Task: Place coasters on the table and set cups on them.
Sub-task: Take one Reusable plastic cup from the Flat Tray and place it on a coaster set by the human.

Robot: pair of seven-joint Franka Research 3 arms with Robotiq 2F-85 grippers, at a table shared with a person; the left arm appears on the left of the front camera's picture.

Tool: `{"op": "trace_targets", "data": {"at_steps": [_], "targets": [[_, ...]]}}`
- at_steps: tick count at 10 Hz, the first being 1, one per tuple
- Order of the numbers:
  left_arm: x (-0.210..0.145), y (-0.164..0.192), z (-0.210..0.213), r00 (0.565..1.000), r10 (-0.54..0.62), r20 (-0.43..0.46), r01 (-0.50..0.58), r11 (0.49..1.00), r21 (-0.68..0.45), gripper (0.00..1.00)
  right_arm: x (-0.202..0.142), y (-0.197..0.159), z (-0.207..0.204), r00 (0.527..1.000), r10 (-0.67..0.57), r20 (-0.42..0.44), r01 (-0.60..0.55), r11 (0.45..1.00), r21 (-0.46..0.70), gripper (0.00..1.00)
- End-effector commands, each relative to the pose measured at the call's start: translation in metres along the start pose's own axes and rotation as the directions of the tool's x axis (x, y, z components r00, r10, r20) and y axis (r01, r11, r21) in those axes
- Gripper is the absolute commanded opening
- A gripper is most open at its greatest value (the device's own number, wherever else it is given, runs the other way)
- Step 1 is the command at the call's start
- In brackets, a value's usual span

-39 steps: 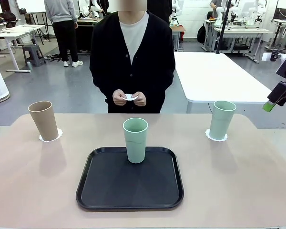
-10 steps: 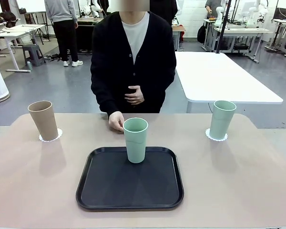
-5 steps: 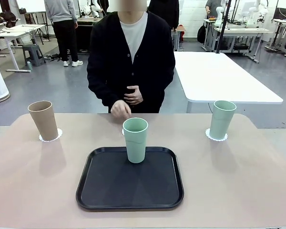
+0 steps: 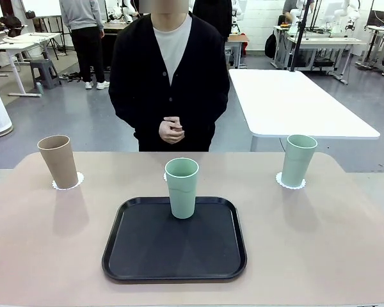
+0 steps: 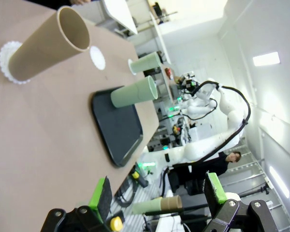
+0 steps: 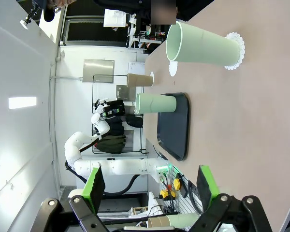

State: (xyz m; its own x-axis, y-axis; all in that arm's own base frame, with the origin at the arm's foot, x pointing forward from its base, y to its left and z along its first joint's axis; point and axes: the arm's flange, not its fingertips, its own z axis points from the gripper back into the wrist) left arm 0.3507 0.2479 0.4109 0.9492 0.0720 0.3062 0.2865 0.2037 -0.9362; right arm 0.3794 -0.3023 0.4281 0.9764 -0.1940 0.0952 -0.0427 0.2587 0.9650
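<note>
On the beige table [image 4: 45, 243] a tan-brown cup [image 4: 59, 161] stands on a white coaster [image 4: 68, 183] at the far left. At the far right a mint-green cup [image 4: 297, 160] stands on another coaster [image 4: 290, 184]. The second mint-green cup [image 4: 182, 187] is upright on the black tray [image 4: 173, 256]. Behind it a bare coaster [image 5: 97, 57] lies on the table, which the right wrist view also shows, coaster [image 6: 172, 68]. My left gripper [image 5: 158, 193] is open above the table's left end. The right gripper [image 6: 150, 183] is open off the right end. Neither holds anything.
A person stands at the far side with both hands [image 4: 171, 130] clasped at the waist, clear of the table. A white table [image 4: 294, 102] stands behind on the right. Bare tabletop lies on both sides of the tray.
The person's hand, down on the table behind the middle cup a second ago, has lifted away and joined the other hand. A coaster is left lying there. The cups have not moved.
</note>
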Motion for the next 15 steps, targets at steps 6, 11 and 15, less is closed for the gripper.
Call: {"op": "trace_targets", "data": {"at_steps": [6, 11, 15], "targets": [[0.000, -0.002, 0.001, 1.000, -0.006, 0.006, 0.006, 1.000, 0.003, 1.00, -0.007, 0.031, -0.012, 0.983, 0.173, -0.068, -0.177, 0.982, -0.064, 1.00], [0.000, -0.002, 0.001, 1.000, -0.006, 0.006, 0.006, 1.000, 0.003, 1.00, -0.039, 0.187, -0.133, 0.705, 0.610, -0.362, -0.709, 0.588, -0.390, 1.00], [0.000, -0.002, 0.001, 1.000, -0.006, 0.006, 0.006, 1.000, 0.003, 1.00, -0.040, 0.187, -0.297, 0.540, 0.703, -0.462, -0.832, 0.363, -0.419, 1.00]]}}
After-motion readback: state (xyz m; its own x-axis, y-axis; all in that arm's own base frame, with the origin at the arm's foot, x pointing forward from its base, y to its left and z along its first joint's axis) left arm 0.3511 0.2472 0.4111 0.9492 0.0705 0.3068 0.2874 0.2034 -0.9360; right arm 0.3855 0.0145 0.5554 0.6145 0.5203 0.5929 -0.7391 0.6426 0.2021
